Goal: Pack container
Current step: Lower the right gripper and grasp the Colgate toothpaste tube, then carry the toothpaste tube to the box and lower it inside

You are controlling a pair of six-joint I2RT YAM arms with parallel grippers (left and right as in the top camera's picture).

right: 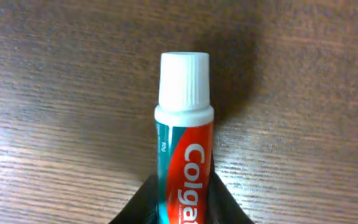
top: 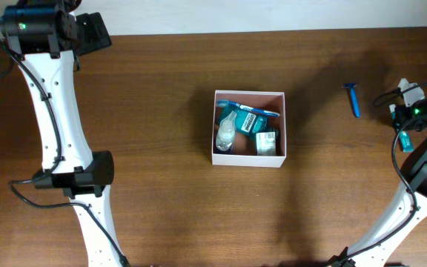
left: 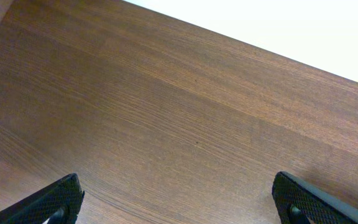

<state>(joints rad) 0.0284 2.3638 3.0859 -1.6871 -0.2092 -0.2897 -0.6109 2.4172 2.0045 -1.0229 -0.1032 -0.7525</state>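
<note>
A brown wood-grain table (top: pixel 161 215) borders a white surface (left: pixel 260 18) beyond.

1. A square white-walled container (top: pixel 247 160) with a pinkish inside sits on the middle of the brown wooden table (top: pixel 154 96).
2. Inside it, a blue toothbrush (top: pixel 249 110) lies along the far wall, with a clear bottle (top: pixel 226 134) at the left, a teal packet (top: pixel 252 123) beside the bottle, and a small green-white packet (top: pixel 267 141) in the near right corner.
3. A blue razor (top: pixel 353 99) lies on the table, well right of the container.
4. At the right edge, the right gripper (top: pixel 405 132) sits over a small teal tube (top: pixel 405 142); its jaws are closing around it.
5. The white left arm (top: pixel 54 111) runs along the left side, well apart from the container.
</note>
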